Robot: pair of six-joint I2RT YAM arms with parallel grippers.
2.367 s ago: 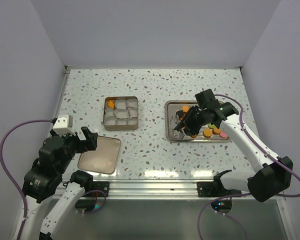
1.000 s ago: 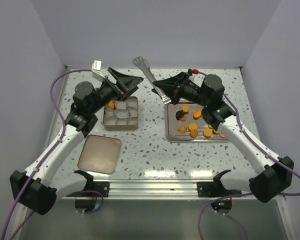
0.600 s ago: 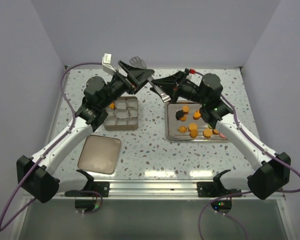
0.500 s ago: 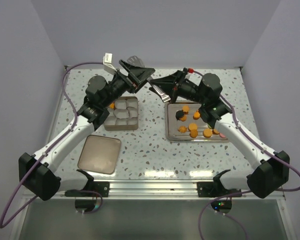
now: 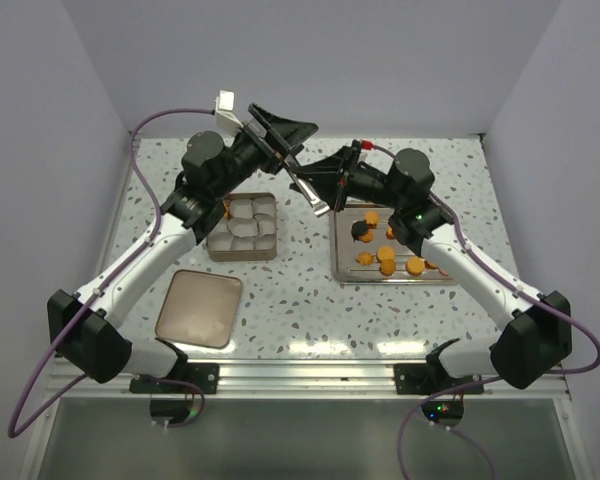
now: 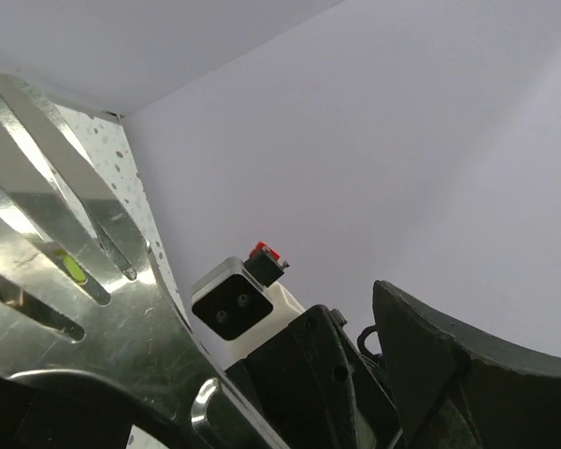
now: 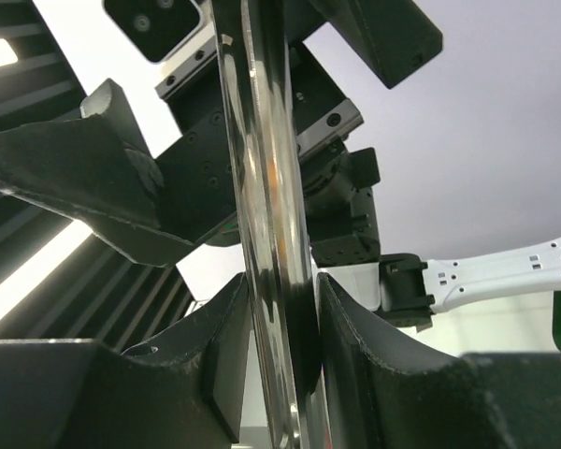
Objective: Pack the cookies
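holding spatula; orange cookies (image 5: 387, 255) on metal tray (image 5: 336, 262), white cups (image 5: 242, 227) in tin (image 5: 242, 258)

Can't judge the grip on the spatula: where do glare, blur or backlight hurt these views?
Left wrist: slotted spatula too close, blurred, with hot glare. Right wrist: its shiny handle streaks with reflections in the right tool; left tool backlit, nearly silhouette. Top external: sharp and even, some sheen on the table near edge.
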